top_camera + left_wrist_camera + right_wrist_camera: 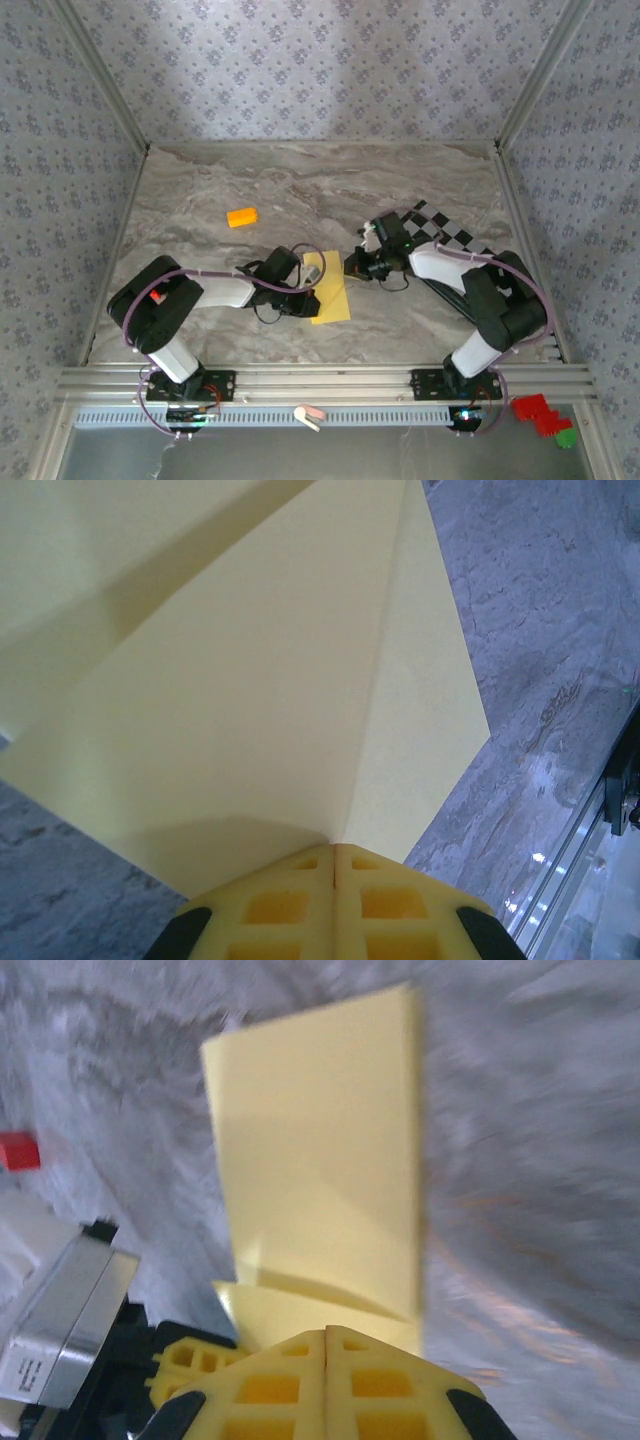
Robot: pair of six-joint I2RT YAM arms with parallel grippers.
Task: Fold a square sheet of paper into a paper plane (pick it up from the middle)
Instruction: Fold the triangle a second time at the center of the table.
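Observation:
The square sheet of paper (334, 296) is pale yellow and folded into a narrow strip lying mid-table between both arms. My left gripper (312, 273) is at its lower left edge. In the left wrist view its jaws (335, 844) are shut on the paper (250, 680), and a crease runs out from the tips. My right gripper (352, 266) meets the upper part from the right. Its jaws (327, 1330) are shut at a raised flap of the paper (320, 1160), which passes under the tips. The left gripper's fingers (185, 1360) show beside them.
A small orange block (241, 217) lies on the marble table to the back left. A black-and-white checkered board (445, 236) lies under the right arm. Metal rails (320, 382) run along the near edge, and patterned walls close in the sides.

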